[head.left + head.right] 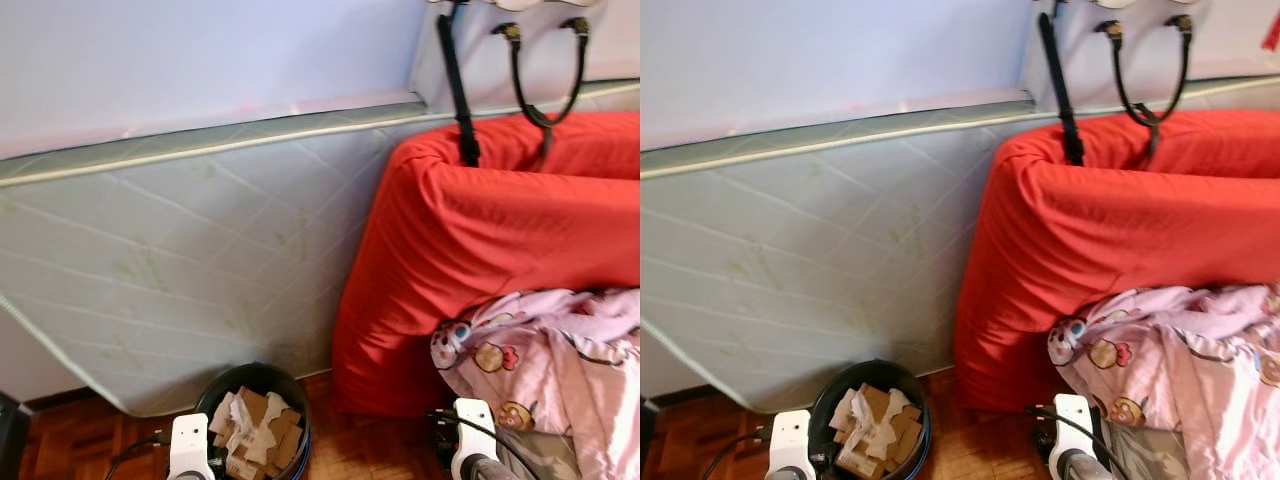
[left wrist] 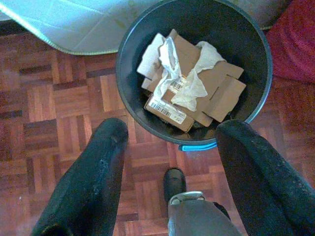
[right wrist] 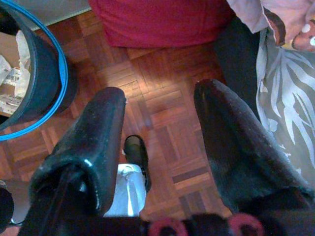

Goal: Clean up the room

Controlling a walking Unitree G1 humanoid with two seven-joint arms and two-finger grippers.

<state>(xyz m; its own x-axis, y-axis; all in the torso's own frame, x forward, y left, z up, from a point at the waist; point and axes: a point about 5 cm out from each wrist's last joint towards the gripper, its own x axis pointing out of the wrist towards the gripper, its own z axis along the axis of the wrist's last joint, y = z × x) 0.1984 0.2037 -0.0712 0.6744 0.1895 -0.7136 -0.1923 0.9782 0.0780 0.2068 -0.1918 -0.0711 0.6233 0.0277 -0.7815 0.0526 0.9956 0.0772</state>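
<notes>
A black bin of cardboard scraps stands on parquet floor against a leaning mattress; left gripper and right gripper hang released, empty.

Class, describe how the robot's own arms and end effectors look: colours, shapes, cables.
Each arm ends in a white wrist block with black cables, left and right. Each end effector, left and right, has two long, thick, rounded black fingers; silver metal shows beneath.
</notes>
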